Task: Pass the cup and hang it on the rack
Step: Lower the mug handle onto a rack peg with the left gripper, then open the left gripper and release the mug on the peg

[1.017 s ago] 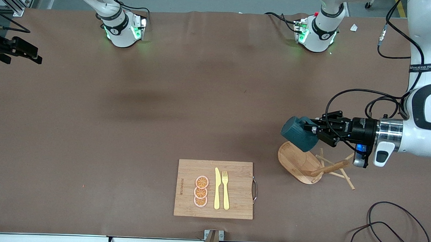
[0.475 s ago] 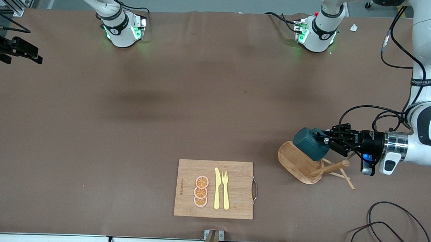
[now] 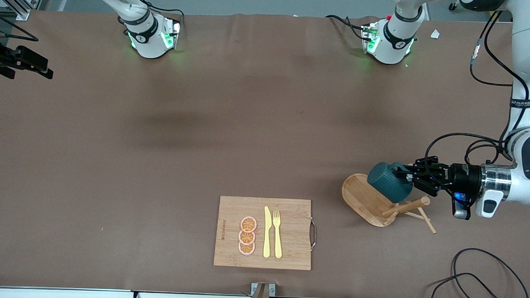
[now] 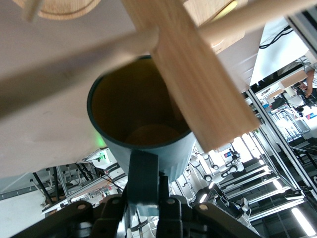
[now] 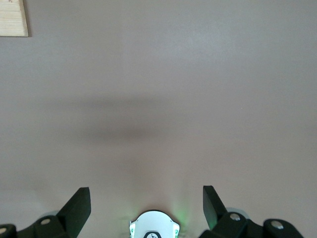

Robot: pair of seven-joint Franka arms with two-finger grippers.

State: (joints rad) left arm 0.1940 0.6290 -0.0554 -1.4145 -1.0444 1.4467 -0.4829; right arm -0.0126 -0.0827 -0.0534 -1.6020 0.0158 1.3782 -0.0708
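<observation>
The dark teal cup hangs on its side over the rack's oval base, beside the post. My left gripper is shut on the cup's handle. In the left wrist view the cup shows its yellowish inside and the gripper pinches the handle. The rack's post crosses the cup's rim, and a thin peg lies across just above the rim. My right gripper is open over bare table, with nothing between its fingers. It shows at the left edge of the front view.
A wooden cutting board with orange slices, a yellow knife and a yellow fork lies near the table's front edge. Loose black cables lie at the left arm's end. My right gripper juts in at the right arm's end.
My left gripper has carried the cup down and toward the left arm's end of the table, closer to the rack's post and pegs. The right gripper has not moved.
</observation>
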